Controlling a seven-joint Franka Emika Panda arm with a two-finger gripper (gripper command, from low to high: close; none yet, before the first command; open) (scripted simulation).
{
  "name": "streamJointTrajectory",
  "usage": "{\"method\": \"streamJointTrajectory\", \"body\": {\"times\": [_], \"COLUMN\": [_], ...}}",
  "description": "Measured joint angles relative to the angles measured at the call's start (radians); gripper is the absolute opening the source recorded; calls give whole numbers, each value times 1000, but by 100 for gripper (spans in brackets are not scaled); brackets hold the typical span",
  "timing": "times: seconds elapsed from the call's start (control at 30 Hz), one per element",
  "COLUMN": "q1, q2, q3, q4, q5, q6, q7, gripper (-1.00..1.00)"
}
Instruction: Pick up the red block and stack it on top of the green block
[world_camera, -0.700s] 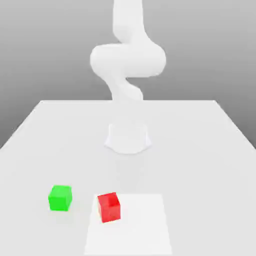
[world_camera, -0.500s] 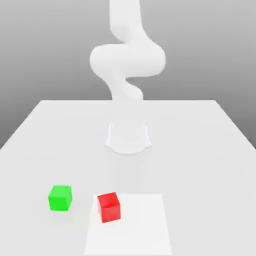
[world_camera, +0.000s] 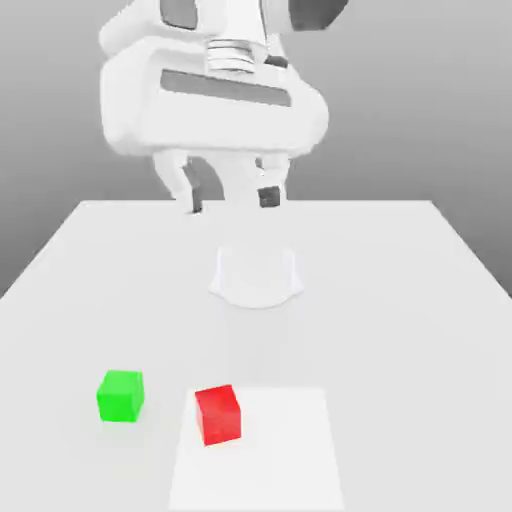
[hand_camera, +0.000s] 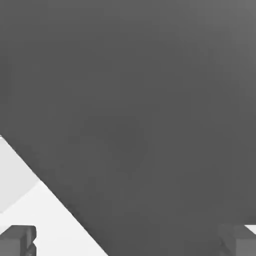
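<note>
suddenly the hand has swung into the exterior view: 0.5 s ago just the pale arm column showed above the table, and now the gripper (world_camera: 231, 198) hangs high at the top of the picture, well above the surface. neither block has shifted in that time.

the jaws are spread wide with nothing between them, 2 dark fingertips (world_camera: 268, 197) well apart. that fits a hand preparing to straddle a cube rather than one carrying anything.

the red block (world_camera: 218, 414) sits flat on the table (world_camera: 400, 300), on the edge of a slightly brighter square patch (world_camera: 280, 450), toward the near side of the exterior view. the green block (world_camera: 121, 395) stands near it on the exterior view's left, apart from it, with a clear gap between them. that gap probably gives room for a finger to come down on the green side of the red cube without nudging its neighbour.

in the hand view, the fingertips (hand_camera: 17, 240) sit at the frame edge against grey backdrop and a wedge of pale table, which suggests the hand is not yet aimed straight down at the cubes, though that view is too bare to be sure.

judged stage: approach only. the hand still needs to travel back toward the robot's base and descend over the red block.
</note>
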Motion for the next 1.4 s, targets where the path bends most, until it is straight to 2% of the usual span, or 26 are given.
{"method": "streamJointTrajectory", "body": {"times": [0.4,0.77,0.9,1.13,1.17,1.4], "q1": [120,131,120,-44,-67,-68], "q2": [213,400,485,642,659,660], "q3": [-150,-196,-148,77,106,108], "q4": [-124,-231,-218,-186,-183,-183], "q5": [28,31,161,431,456,460], "q6": [125,242,300,409,421,420], "q7": [-540,-998,-1115,-1315,-1333,-1337], "gripper": [0,0,0,0,-100,-100]}}
